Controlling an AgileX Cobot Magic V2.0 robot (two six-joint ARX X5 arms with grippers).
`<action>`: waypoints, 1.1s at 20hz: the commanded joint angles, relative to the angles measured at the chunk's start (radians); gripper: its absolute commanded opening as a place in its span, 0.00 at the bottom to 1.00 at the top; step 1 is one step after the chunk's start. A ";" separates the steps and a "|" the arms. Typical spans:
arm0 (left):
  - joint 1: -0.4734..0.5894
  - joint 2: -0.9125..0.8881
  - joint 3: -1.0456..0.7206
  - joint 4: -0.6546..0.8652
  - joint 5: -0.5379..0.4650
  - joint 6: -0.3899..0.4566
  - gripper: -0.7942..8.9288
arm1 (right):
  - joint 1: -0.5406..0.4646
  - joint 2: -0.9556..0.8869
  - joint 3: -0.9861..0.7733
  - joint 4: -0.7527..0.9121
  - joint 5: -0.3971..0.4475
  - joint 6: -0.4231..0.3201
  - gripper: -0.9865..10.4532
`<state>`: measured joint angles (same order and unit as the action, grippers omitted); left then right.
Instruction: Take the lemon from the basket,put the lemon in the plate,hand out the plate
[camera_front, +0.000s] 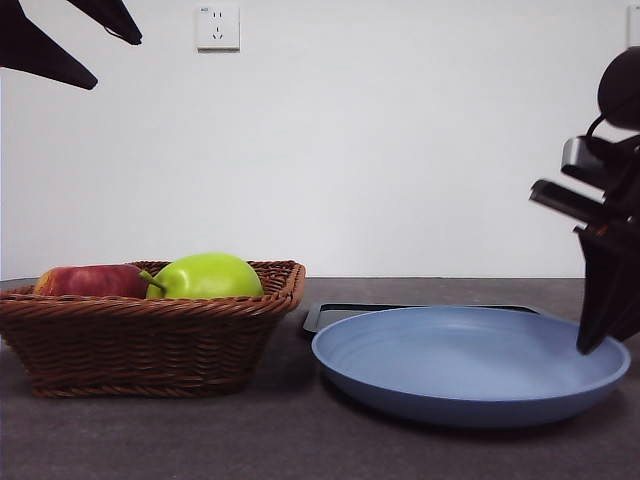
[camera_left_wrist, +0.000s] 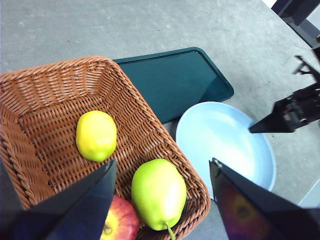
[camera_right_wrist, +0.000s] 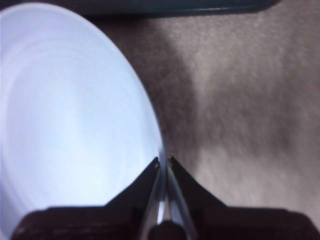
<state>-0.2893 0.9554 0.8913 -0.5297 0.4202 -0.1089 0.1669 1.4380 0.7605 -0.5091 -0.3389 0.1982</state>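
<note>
The lemon (camera_left_wrist: 96, 135) lies in the wicker basket (camera_left_wrist: 45, 90), next to a green pear (camera_left_wrist: 158, 192) and a red apple (camera_left_wrist: 120, 225). In the front view the basket (camera_front: 150, 340) stands at the left and its wall hides the lemon. My left gripper (camera_left_wrist: 164, 162) hangs open and empty high above the basket, and shows at the top left of the front view (camera_front: 60, 40). The blue plate (camera_front: 470, 365) sits right of the basket. My right gripper (camera_right_wrist: 164, 161) is shut on the plate's right rim (camera_right_wrist: 150, 125), low at the table (camera_front: 592, 335).
A flat dark tray (camera_left_wrist: 170, 82) lies behind the plate, beside the basket, and shows in the front view (camera_front: 340, 315) as a thin edge. The pear (camera_front: 205, 277) and apple (camera_front: 90, 281) rise above the basket rim. A wall socket (camera_front: 218, 27) is on the back wall.
</note>
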 joint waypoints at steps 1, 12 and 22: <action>-0.006 0.007 0.015 0.013 -0.001 -0.022 0.44 | -0.018 -0.060 0.014 -0.040 -0.003 0.003 0.09; -0.046 0.372 0.259 -0.076 -0.155 0.093 0.44 | -0.058 -0.419 0.015 -0.290 -0.003 -0.042 0.09; -0.155 0.747 0.466 -0.080 -0.299 0.166 0.44 | -0.058 -0.460 0.014 -0.336 -0.003 -0.069 0.09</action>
<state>-0.4389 1.6886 1.3396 -0.6167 0.1207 0.0387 0.1089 0.9730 0.7605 -0.8528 -0.3374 0.1379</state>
